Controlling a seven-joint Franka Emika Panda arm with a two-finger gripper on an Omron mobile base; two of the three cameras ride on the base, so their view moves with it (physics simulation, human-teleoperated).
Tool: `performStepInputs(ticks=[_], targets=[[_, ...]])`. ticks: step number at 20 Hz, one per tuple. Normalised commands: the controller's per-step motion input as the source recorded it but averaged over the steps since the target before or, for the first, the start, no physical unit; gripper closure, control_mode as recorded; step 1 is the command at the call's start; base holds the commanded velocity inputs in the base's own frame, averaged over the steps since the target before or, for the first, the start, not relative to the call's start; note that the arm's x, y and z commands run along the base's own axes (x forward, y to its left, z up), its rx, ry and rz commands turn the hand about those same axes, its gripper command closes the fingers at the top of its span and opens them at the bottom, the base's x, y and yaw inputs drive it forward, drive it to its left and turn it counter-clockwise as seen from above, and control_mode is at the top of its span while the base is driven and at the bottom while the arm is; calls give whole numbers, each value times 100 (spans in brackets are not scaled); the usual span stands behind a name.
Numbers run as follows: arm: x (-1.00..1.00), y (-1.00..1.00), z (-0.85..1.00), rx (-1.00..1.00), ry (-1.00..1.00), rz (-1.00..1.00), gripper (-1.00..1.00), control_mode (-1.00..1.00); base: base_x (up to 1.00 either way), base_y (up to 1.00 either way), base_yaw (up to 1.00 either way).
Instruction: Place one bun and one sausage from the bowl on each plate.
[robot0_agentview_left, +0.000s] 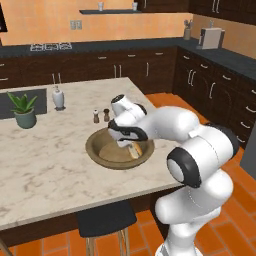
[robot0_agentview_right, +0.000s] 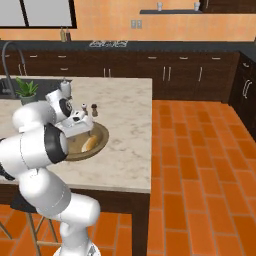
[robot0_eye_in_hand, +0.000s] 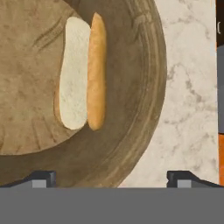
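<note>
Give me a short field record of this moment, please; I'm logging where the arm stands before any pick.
surface: marble island counter
bowl: wooden, on the counter near its front edge
bun: one split bun lying inside the bowl
gripper: open, above the bowl, holding nothing
nearby: potted plant, white bottle, two small shakers behind the bowl
</note>
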Motion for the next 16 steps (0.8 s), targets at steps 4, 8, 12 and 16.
performStepInputs(ticks=[4,8,12,16], targets=[[15,-45,-55,5,-6,0,-100,-100,0,0,0],[39,20,-24,5,-10,-7,-100,-100,0,0,0],[50,81,0,0,0,-20,-100,-100,0,0,0],[18,11,-43,-6,1,-3,-100,-100,0,0,0]])
